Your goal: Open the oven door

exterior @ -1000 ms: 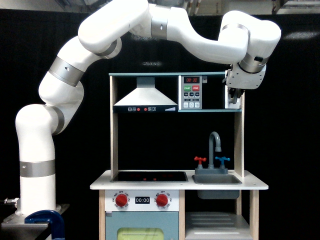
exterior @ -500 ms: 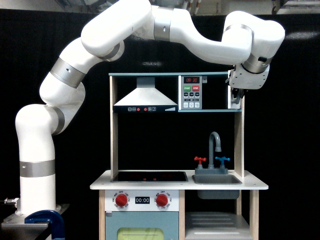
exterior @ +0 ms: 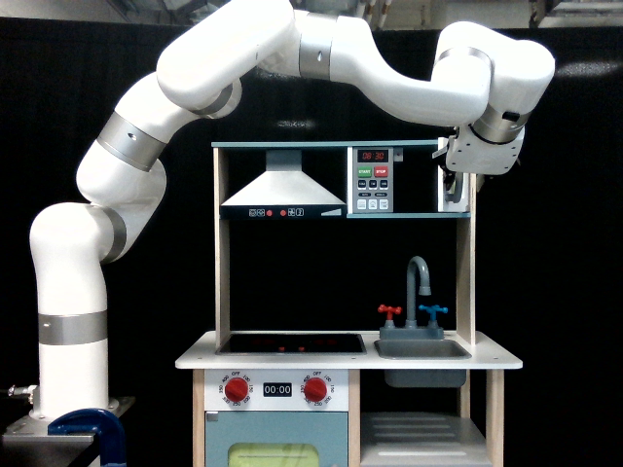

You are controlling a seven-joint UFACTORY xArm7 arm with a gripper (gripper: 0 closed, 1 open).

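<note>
- Starting at the exterior view's left: the arm's white base column (exterior: pixel 70 321) stands beside the toy kitchen (exterior: pixel 341 362), well apart from the action.
- Moving along, the arm arches up and over the grey range hood (exterior: pixel 282 187), reaching across the top shelf.
- Next, the control panel (exterior: pixel 373 180) with its red display and buttons; just past it lies a dark, open-looking compartment.
- And here's the spot that matters: the oven door (exterior: pixel 451 192), seen only as a thin white sliver at the compartment's far edge on the exterior view's right, appears swung out edge-on, its long axis vertical.
- The gripper (exterior: pixel 454 185) hangs right at that sliver, coming down from above; the door sits directly beneath the wrist.
- Fingers clenched on the handle or released? They're opening, letting go of it.
- My read: any further swing goes outward around the hinge.
</note>
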